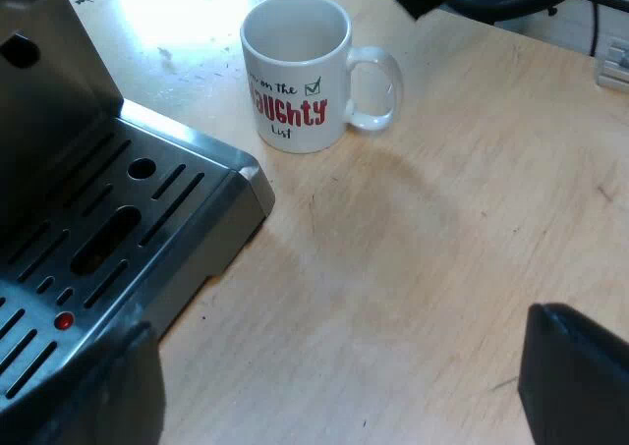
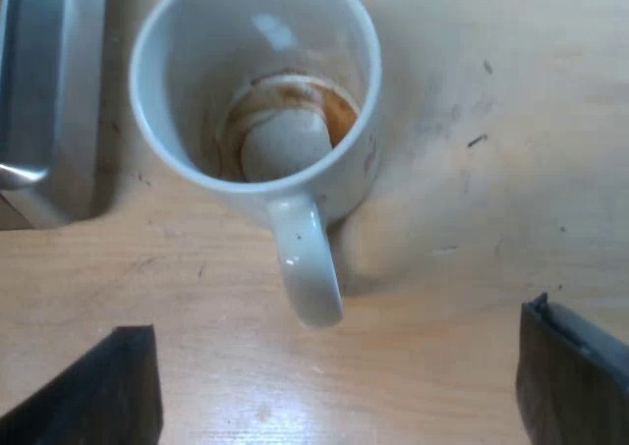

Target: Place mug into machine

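White ceramic mug with a red "Naughty List" slogan, upright on the tabletop straight ahead of the right gripper, with its handle turned back toward that gripper and a brown coffee ring inside. Right gripper spread wide and empty, just short of the handle. Left gripper also open and holding nothing, farther from the mug, one finger close over the slotted drip tray of the espresso machine. Not yet in the machine: near the tray's corner but apart from it. Probably rigid, glazed and slick, light while empty, and liable to chip against steel. Best pinched across the handle or on the wall at the rim. Flat, pale, scuffed wood underneath, bare between gripper and mug.
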Action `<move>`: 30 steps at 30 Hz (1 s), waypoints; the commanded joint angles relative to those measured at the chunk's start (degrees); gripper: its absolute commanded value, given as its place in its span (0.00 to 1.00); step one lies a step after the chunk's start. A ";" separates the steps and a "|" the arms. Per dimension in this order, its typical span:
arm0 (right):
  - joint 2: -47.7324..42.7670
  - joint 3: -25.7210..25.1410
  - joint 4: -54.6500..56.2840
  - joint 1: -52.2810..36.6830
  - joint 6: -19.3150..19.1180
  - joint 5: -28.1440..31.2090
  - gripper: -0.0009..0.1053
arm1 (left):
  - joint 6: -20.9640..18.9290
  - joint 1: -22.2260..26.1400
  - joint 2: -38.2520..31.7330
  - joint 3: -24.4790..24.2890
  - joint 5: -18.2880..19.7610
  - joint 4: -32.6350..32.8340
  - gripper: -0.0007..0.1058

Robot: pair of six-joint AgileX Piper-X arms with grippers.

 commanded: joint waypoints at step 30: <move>7.02 15.10 -29.45 0.01 -1.27 -3.73 0.87 | -0.72 -0.29 -0.11 -0.49 -0.20 -0.26 0.97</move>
